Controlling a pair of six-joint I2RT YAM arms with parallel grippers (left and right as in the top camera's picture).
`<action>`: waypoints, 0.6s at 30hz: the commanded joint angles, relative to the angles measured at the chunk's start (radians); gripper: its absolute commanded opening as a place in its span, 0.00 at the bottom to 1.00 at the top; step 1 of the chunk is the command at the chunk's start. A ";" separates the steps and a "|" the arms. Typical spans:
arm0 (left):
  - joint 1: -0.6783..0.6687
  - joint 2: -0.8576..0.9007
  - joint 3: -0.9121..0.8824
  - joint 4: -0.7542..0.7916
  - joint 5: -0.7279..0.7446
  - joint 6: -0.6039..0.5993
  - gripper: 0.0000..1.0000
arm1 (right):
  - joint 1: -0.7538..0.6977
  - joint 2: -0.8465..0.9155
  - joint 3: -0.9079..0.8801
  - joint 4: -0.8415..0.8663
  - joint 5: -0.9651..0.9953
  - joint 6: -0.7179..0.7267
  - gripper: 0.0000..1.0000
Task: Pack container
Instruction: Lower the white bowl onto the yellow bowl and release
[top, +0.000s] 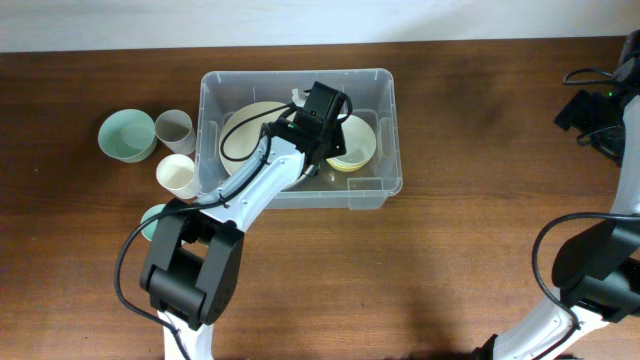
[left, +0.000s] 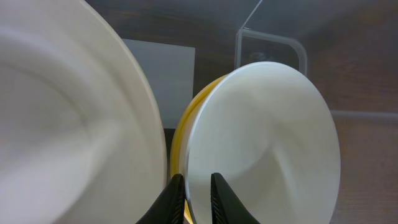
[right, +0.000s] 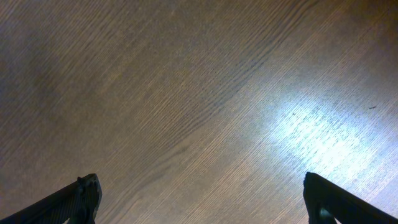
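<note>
Black left gripper (left: 196, 186) low inside container (top: 300, 76), astride rim of white bowl (left: 261, 143)

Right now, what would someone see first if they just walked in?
The big clear tub near the table's middle, with the left arm dipping into it among pale bowls. Just left of the tub, a green bowl and two cups stand outside it.

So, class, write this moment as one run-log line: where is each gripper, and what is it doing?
left gripper: at rim of white bowl, inside container | right gripper: open, empty, above table
</note>
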 joint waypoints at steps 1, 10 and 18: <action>0.003 0.004 0.000 -0.002 0.001 0.013 0.16 | -0.002 0.010 -0.006 0.000 0.016 -0.007 0.99; 0.003 0.004 0.001 0.010 0.003 0.013 0.08 | -0.002 0.010 -0.006 0.000 0.016 -0.007 0.99; 0.003 0.003 0.001 0.045 0.005 0.039 0.04 | -0.002 0.010 -0.006 0.000 0.016 -0.007 0.99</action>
